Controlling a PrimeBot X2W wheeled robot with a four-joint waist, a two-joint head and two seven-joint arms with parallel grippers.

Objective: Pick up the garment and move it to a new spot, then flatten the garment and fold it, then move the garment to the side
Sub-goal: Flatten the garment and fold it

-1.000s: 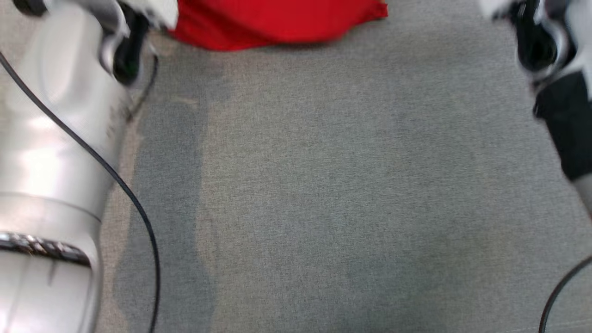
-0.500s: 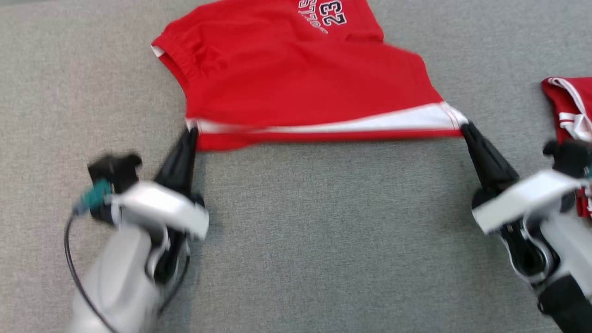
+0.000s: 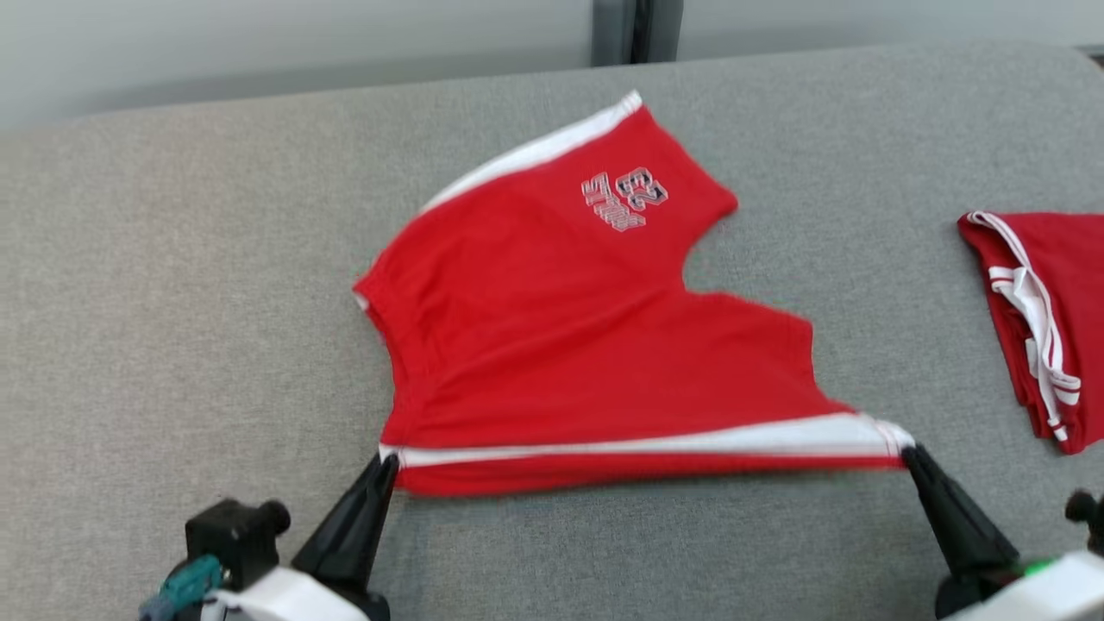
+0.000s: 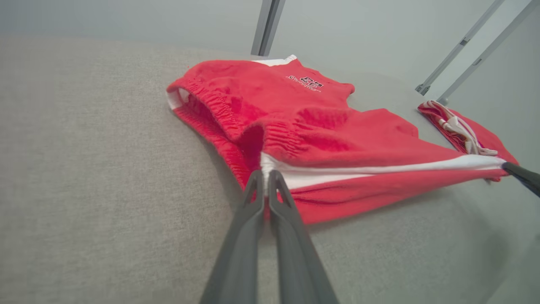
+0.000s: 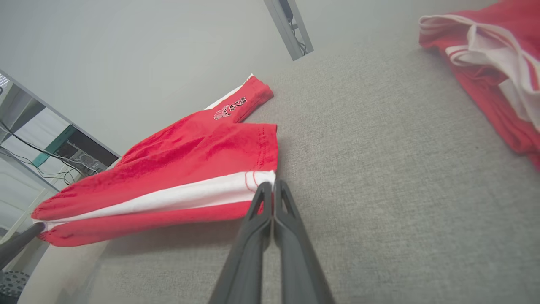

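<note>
The shorts (image 3: 561, 345) are bright red, with a broad white band along the side seam, thin red lines crossing it at the hem, and a small white-and-dark "23" print. The desk (image 3: 172, 302) is mottled grey weave. The folded garment (image 3: 1061, 285) is red with white stripes. The left end effector (image 3: 386, 463) and right end effector (image 3: 912, 451) have black fingers.

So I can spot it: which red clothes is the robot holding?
On the grey surface, the red shorts lie in the middle, pinched by the left gripper and right gripper. Unlike the folded red garment at the right, they're spread out and bear a logo.
</note>
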